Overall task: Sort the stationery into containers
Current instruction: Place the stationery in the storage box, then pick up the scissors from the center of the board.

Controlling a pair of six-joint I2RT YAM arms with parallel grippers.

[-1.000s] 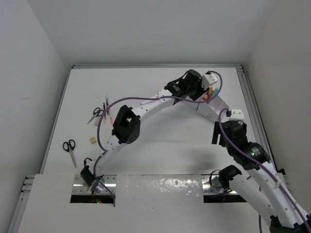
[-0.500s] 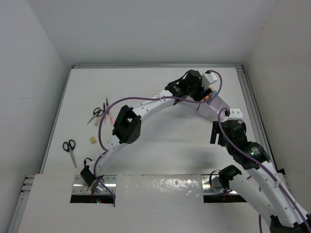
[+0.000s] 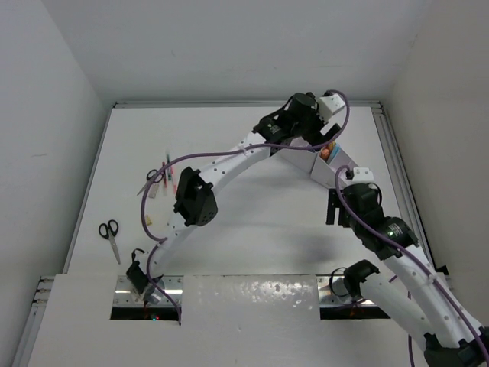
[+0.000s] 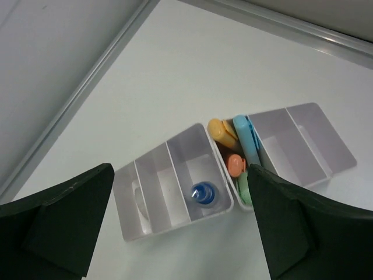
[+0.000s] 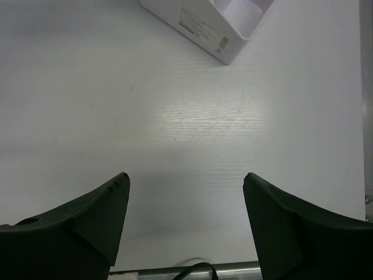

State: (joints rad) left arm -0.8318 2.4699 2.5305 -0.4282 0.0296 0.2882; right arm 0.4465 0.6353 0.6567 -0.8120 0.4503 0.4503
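The left jaws are released, spread wide with nothing between them, above a white plastic desk organiser (image 4: pixel 175 232) with pale-lilac-lined compartments. Directly below them a blue-capped bottle (image 4: pixel 203 193) stands upright in one compartment. In the next section, rounded orange stationery pieces (image 4: pixel 223 131) sit packed against a light-blue one (image 4: pixel 247 139) and a green one (image 4: pixel 243 192).

The right jaws are also released and empty, over the bare white counter (image 5: pixel 175 116), with a corner of the organiser at the top of that wrist view.

From overhead, the organiser sits at the far right of the counter, partly hidden under the left wrist. A pair of black-handled scissors (image 3: pixel 111 233) lies well apart on the left. Further back, a second pair of scissors (image 3: pixel 151 177) lies beside thin red pens (image 3: pixel 168 167).
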